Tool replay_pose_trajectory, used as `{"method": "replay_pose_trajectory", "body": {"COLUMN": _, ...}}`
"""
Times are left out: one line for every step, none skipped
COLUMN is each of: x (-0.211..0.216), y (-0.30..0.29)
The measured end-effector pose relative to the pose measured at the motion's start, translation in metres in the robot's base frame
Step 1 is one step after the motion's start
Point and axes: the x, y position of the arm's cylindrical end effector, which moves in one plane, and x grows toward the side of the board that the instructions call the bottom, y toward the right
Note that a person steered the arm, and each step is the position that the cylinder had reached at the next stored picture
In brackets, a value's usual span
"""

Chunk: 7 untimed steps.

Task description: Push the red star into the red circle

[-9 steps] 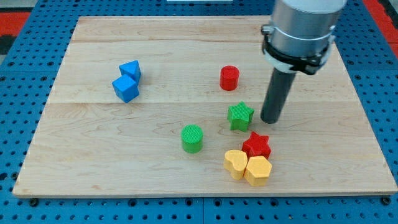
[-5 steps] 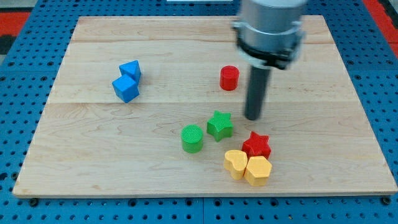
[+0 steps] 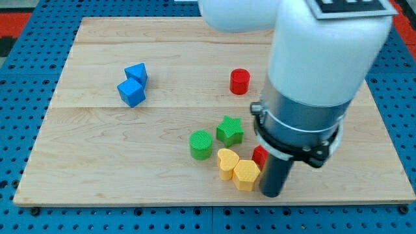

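The light wooden board (image 3: 97,162) lies on a blue perforated table (image 3: 19,130) and fills most of the view. The white and grey arm (image 3: 312,84) comes down from the view's top right and covers a large part of the board's right side. It carries no gripper, only a straight dark rod, so there is nothing to open or close. My tip (image 3: 271,194) stands on the board near the view's bottom edge, just to the right of the yellow hexagon-like block (image 3: 246,175) and touching it or nearly so. The red star block (image 3: 259,156) is mostly hidden behind the arm; only a small red part shows, just above the yellow hexagon-like block and above my tip. The yellow heart-shaped block (image 3: 227,162) touches the other yellow block on its left. The green star block (image 3: 230,130) is just above the yellow heart, and the green cylinder block (image 3: 201,144) is near it to the left. The red cylinder block (image 3: 240,81) stands well apart, higher on the board. Two blue blocks, a cube (image 3: 131,93) and an angular one (image 3: 137,72), touch each other at the view's left.
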Motion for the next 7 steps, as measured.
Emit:
{"method": "replay_pose_trajectory", "body": {"x": -0.017, "y": 0.004}}
{"method": "replay_pose_trajectory", "body": {"x": -0.053, "y": -0.001}}
{"method": "replay_pose_trajectory", "body": {"x": -0.104, "y": -0.011}}
{"method": "replay_pose_trajectory", "body": {"x": -0.137, "y": -0.011}}
{"method": "replay_pose_trajectory", "body": {"x": -0.177, "y": -0.017}}
{"method": "replay_pose_trajectory", "body": {"x": -0.138, "y": 0.019}}
{"method": "replay_pose_trajectory", "body": {"x": -0.073, "y": 0.012}}
